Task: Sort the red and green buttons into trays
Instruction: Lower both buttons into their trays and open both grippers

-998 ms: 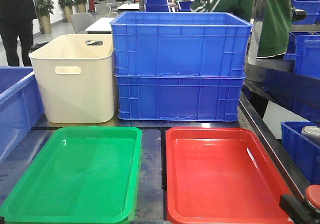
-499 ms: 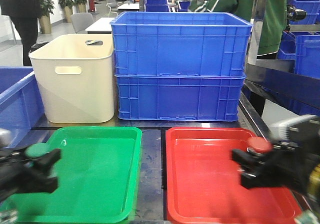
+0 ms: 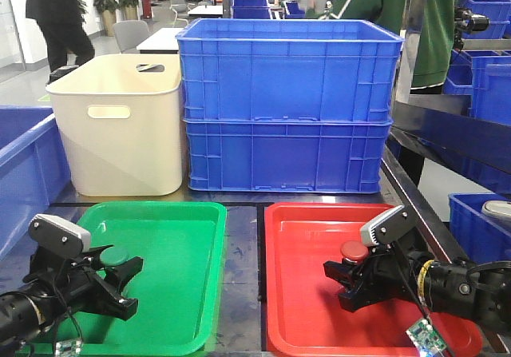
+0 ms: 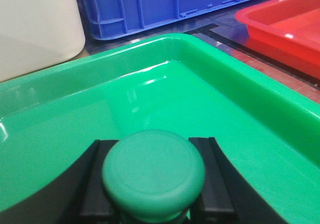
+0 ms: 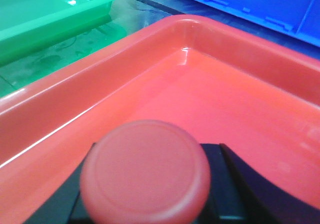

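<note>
My left gripper (image 3: pixel 120 281) is shut on the green button (image 3: pixel 114 256), held low over the green tray (image 3: pixel 172 237) near its front left. In the left wrist view the green cap (image 4: pixel 153 172) sits between the black fingers (image 4: pixel 212 176) above the green tray (image 4: pixel 165 88). My right gripper (image 3: pixel 347 281) is shut on the red button (image 3: pixel 353 251), held low over the red tray (image 3: pixel 319 229). In the right wrist view the red cap (image 5: pixel 145 171) sits between the dark fingers (image 5: pixel 235 184) over the red tray (image 5: pixel 225 98). Both switch bodies are hidden by the caps.
Two stacked blue crates (image 3: pixel 287 105) and a cream tub (image 3: pixel 118 125) stand behind the trays. Another blue crate (image 3: pixel 20 173) stands at the left, and more blue crates (image 3: pixel 479 221) at the right. People stand in the background.
Both arms have come in from the sides: the left gripper with the green button moved right over the green tray, the right gripper with the red button moved left and lower over the red tray.
</note>
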